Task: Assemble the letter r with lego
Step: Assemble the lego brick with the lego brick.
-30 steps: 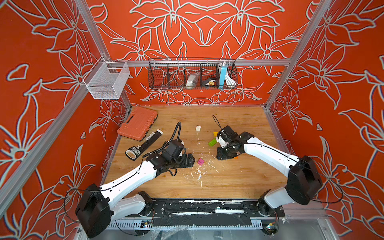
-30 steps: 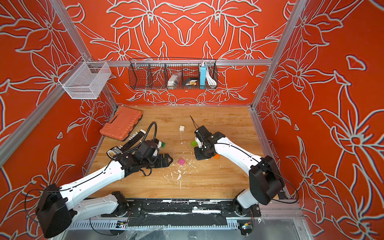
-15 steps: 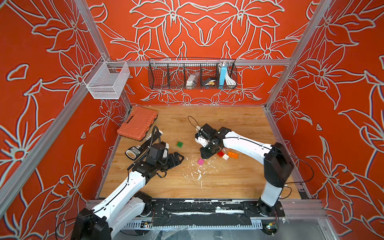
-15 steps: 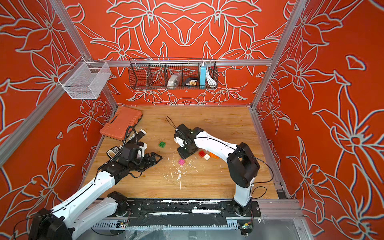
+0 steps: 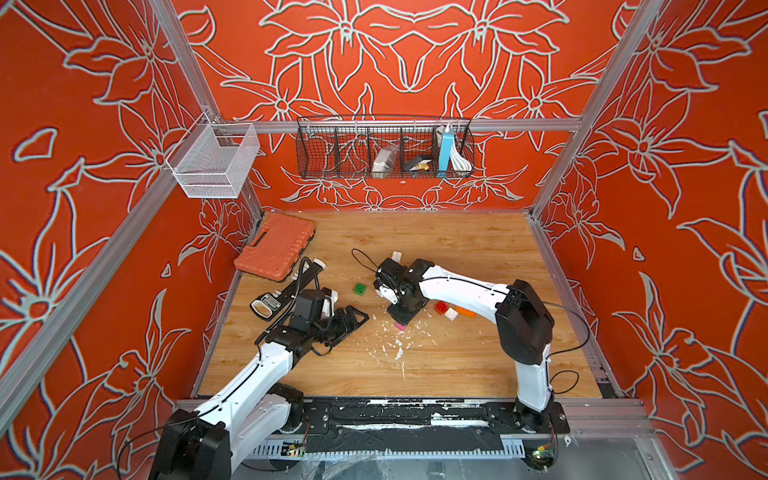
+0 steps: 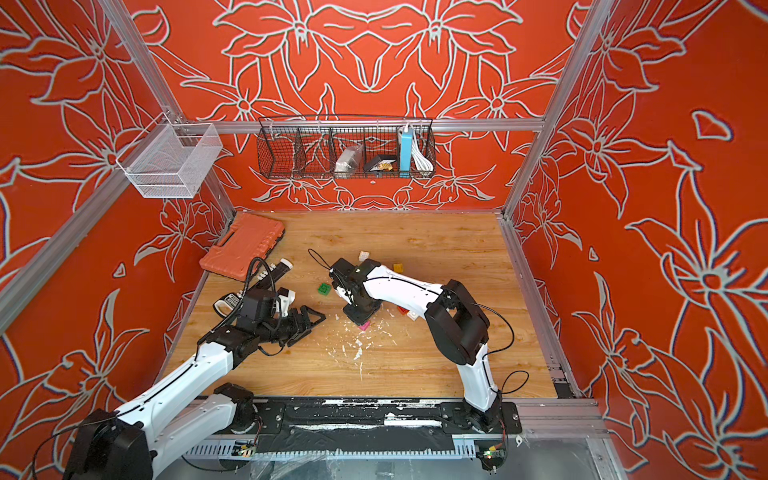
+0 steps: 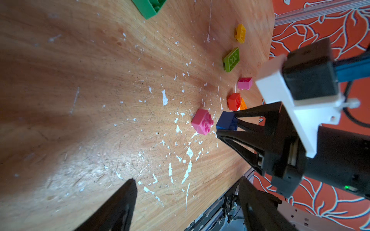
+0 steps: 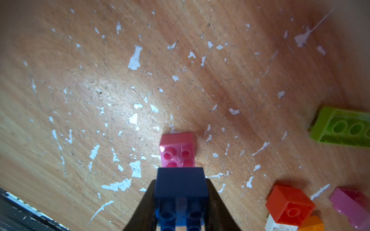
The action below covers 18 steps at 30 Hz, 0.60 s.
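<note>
Beside the pink brick (image 8: 177, 149), arriving with blue brick (image 8: 181, 186) clamped in right tool (image 7: 227, 122), ready for joining; withdrawing gaping, empty left tool (image 7: 187, 180).

The scuffed wooden tabletop (image 5: 457, 365) is carrying an orange tool case (image 5: 274, 249) at its far left. A green brick (image 5: 360, 289), pink brick (image 7: 202, 122), red brick (image 5: 441, 307) and lime brick (image 7: 231, 59) are lying mid-table among white flecks (image 5: 395, 349).
</note>
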Tool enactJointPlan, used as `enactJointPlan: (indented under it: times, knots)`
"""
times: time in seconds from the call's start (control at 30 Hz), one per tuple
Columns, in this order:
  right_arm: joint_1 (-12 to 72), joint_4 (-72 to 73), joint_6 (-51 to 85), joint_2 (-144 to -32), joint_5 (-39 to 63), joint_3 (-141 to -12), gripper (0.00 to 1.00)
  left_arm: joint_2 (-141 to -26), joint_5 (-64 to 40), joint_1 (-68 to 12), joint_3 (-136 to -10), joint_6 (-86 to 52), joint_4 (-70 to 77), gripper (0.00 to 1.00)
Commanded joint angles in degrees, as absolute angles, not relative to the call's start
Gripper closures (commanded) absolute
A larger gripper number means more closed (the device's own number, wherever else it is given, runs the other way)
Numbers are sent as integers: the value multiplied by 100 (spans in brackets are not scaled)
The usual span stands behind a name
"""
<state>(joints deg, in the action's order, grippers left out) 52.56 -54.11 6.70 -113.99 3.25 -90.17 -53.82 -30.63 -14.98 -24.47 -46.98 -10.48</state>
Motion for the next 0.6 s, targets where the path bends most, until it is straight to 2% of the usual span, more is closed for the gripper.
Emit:
enactJointPlan:
  times: [0.0, 0.57]
  knots:
    - [5317, -5634, 530, -11598, 138, -9175, 100, -5297, -3090, -1461, -2393, -4727, -981, 19]
    - [5410, -5651, 426, -11877, 112, -9238, 100, -4977, -3032, -1415, -2171, -4790, -1096, 19]
